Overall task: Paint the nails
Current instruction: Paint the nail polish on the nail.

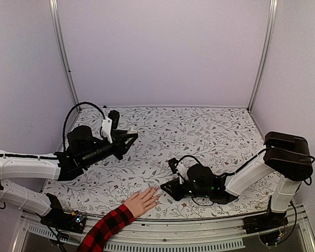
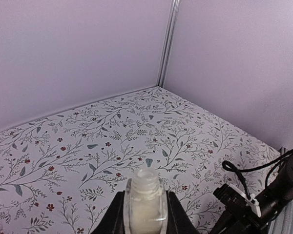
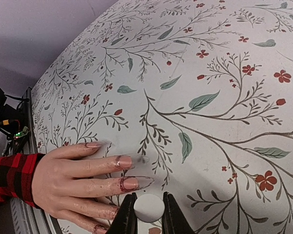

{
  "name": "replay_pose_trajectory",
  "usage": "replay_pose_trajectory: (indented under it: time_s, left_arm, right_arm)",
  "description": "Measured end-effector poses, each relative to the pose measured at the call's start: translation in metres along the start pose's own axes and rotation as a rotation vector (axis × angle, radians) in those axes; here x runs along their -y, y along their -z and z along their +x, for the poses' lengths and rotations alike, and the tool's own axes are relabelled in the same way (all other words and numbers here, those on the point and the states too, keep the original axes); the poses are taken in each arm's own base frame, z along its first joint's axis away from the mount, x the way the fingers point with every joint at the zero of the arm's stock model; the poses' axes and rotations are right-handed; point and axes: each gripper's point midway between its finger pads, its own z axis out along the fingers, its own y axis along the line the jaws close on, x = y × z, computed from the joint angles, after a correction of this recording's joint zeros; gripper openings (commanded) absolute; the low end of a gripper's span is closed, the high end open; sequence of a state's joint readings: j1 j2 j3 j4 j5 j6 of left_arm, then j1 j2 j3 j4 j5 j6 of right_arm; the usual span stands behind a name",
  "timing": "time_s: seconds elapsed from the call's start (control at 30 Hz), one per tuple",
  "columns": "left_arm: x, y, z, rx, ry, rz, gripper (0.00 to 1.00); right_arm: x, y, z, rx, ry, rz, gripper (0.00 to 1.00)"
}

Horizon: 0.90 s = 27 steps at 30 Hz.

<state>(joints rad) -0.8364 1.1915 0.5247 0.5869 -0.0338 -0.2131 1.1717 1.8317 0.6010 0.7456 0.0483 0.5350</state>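
White floral-print surface (image 1: 199, 131), lilac walls around it. Light-skinned human hand in a red-and-black plaid sleeve (image 3: 68, 178) lies flat at the near edge, fingers spread so the long glossy nails (image 3: 129, 183) face up for access. Right pincer (image 3: 148, 210) is clenched on a round white cap (image 3: 149, 206) just beside the fingertips. The brush is presumably underneath, hidden. Left pincer (image 2: 145, 212) clamps the small clear uncapped bottle (image 2: 145, 195), parked well apart from the hand, likely ready for re-dipping.

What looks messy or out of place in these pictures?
Reddish polish is smeared on the skin of the hand around the nails.
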Motion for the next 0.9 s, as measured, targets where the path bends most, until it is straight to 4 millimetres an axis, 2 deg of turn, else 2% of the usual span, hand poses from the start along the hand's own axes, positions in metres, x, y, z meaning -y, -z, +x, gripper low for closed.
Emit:
replay_pose_trajectory:
  time_s: [0.43, 0.9]
  left_arm:
    - [0.0000, 0.0000, 0.0000, 0.000, 0.000, 0.000, 0.00]
    - [0.0000, -0.0001, 0.0001, 0.000, 0.000, 0.000, 0.00]
  right_arm:
    - [0.0046, 0.0018, 0.0042, -0.009, 0.000, 0.015, 0.00]
    - [0.0033, 0.0065, -0.0048, 0.014, -0.001, 0.023, 0.00]
